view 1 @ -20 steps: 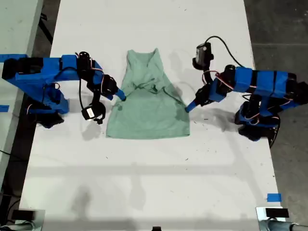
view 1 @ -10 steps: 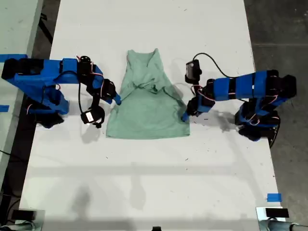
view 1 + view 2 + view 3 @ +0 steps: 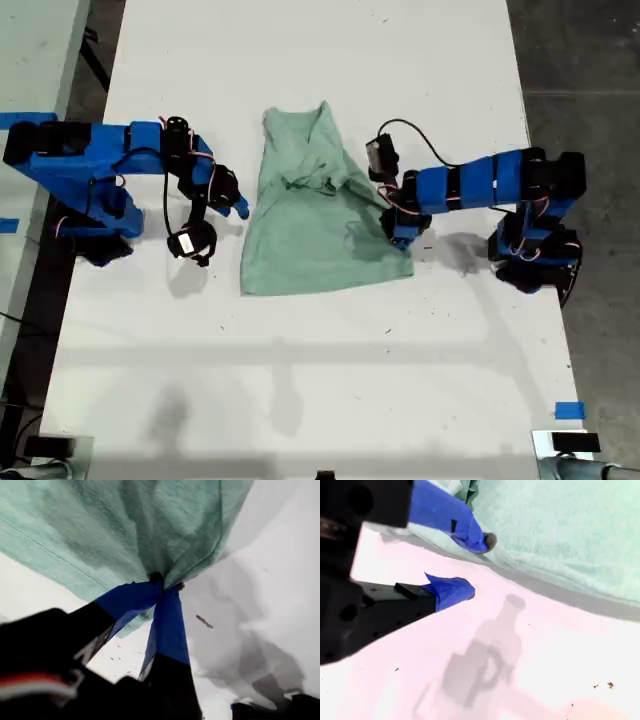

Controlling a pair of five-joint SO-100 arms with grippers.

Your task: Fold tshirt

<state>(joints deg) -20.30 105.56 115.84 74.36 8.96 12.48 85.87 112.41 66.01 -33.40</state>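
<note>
- The tshirt (image 3: pixel 322 215) has slid toward the exterior view's right on the bench (image 3: pixel 300 380), its right edge bunched.
- My first claw (image 3: pixel 165 586) pinches that edge.
- My second claw (image 3: pixel 475 565), spread, sits just left of the tshirt, holding nothing.

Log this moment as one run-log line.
task: fold tshirt | my first gripper: shut on tshirt edge | my second gripper: open, beside tshirt, apart from cloth | table: tshirt partly folded
</note>
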